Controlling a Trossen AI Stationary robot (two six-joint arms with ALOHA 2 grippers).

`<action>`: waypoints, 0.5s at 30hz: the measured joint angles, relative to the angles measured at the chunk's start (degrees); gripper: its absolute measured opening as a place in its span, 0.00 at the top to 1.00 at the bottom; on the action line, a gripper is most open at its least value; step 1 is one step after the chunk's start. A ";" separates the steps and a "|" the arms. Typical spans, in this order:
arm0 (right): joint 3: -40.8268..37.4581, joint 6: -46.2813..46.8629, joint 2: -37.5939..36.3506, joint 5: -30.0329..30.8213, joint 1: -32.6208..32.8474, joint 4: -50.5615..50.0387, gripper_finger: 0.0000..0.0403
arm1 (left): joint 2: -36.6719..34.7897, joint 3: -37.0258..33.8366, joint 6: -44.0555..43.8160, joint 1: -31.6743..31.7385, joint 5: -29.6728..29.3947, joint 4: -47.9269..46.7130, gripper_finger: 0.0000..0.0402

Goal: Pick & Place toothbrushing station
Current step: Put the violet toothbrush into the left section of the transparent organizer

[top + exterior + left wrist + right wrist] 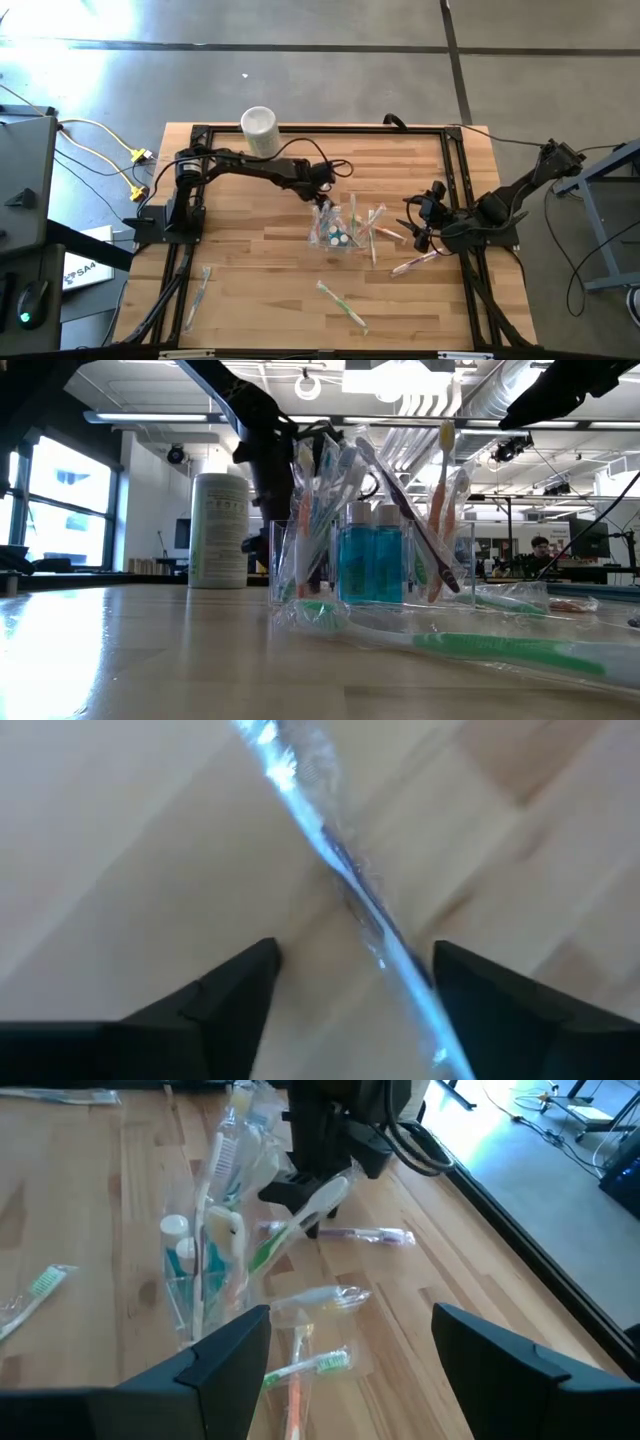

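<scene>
The left gripper (322, 197) is down at the table just behind the cup, fingers (225, 995) wide apart astride a wrapped blue brush (350, 900), not clamping it. The cup stands mid-table, full of brushes and teal tubes (372, 565). The right gripper (418, 222) waits open just beside it, loose brushes (343, 304) around

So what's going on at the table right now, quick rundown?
Left gripper down at the table just behind the clear cup, a wrapped toothbrush between its open fingers. Right gripper open, waiting beside it. White cylinder stands clear behind.
</scene>
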 joint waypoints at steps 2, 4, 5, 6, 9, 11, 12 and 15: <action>0.00 0.00 0.02 -0.02 0.00 0.00 0.33 | 0.05 0.00 0.07 0.09 -0.73 -2.22 0.44; 0.00 0.00 0.02 0.00 0.00 0.00 0.33 | 0.07 -0.09 1.41 0.15 -1.36 -3.59 0.55; 0.00 0.00 0.02 -0.02 0.02 -0.02 0.33 | 0.07 -0.11 2.24 0.15 -1.60 -3.93 0.62; -0.01 0.00 0.02 -0.01 0.00 -0.02 0.33 | 0.07 -0.13 2.58 0.17 -1.66 -4.17 0.68; 0.00 0.00 0.02 -0.02 0.00 -0.02 0.33 | 0.07 -0.20 3.30 0.28 -1.48 -4.88 0.90; 0.00 -0.01 0.02 -0.02 0.00 -0.02 0.33 | 0.07 -0.22 4.52 0.28 -1.13 -4.93 0.96; 0.00 -0.01 0.02 -0.02 0.00 -0.04 0.33 | 0.09 -0.22 4.56 0.26 -1.09 -4.91 0.95; -0.02 0.00 0.02 -0.02 0.00 -0.06 0.33 | 0.11 0.10 5.31 0.22 -1.15 -5.27 0.95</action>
